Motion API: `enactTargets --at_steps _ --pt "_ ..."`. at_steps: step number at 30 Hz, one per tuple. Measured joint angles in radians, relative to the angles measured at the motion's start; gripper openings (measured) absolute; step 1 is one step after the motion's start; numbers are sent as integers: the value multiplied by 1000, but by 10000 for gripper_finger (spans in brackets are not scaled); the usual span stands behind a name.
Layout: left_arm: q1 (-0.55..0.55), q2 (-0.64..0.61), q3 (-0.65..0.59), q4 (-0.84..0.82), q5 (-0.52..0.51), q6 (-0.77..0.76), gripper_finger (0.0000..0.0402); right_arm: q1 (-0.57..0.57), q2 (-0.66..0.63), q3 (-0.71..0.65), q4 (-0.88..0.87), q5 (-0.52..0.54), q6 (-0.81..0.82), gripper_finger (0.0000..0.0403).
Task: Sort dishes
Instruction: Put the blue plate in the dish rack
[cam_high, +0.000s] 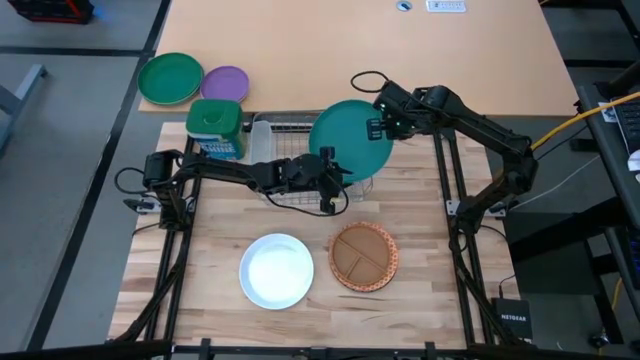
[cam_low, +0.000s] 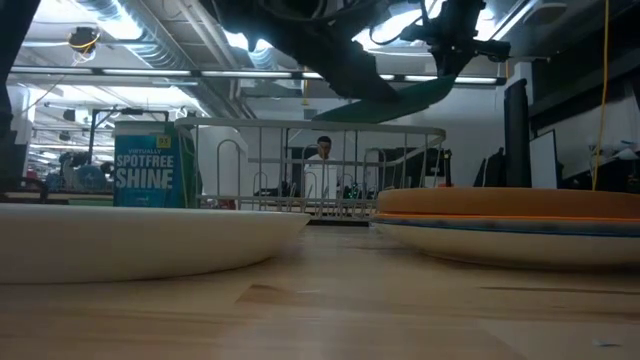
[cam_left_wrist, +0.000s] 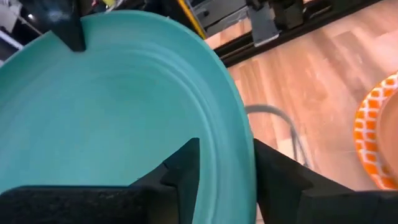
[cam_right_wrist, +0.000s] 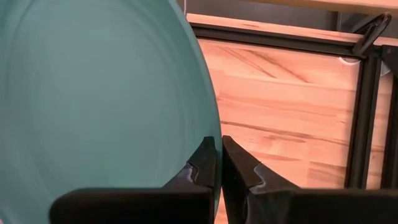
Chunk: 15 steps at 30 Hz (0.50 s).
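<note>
The teal plate (cam_high: 350, 140) hangs tilted over the wire dish rack (cam_high: 290, 170); it also shows in the low view (cam_low: 400, 98). My right gripper (cam_right_wrist: 218, 155) is shut on its rim at the far right. My left gripper (cam_left_wrist: 227, 162) is open, with one finger on each side of the rim's near part (cam_left_wrist: 239, 124). The white plate (cam_high: 277, 270) lies on the table's near part. The brown divided plate (cam_high: 360, 252) lies on the orange-red patterned plate (cam_high: 391, 262) beside it. My right gripper pinches the teal plate's rim (cam_right_wrist: 205, 134) between its two fingers, at the plate's far-right edge (cam_high: 378, 122). The fingers come from the table's right side, slanting down. The plate is lifted clear above the rack, tilted, its left side lower in the low view.
A green box (cam_high: 215, 128) stands left of the rack. A bright green plate (cam_high: 170, 78) and a smaller purple plate (cam_high: 225, 82) lie at the far left. A person (cam_low: 322, 160) shows in the room behind the rack.
</note>
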Motion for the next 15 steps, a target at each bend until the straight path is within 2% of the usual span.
enactTargets --at_steps 11,15 --pt "8 0 0 -19 -13 15 14 -1 -1 0 56 -25 -10 8" --pt "8 0 0 -18 -22 20 7 -2 -1 0 66 -29 -16 8"
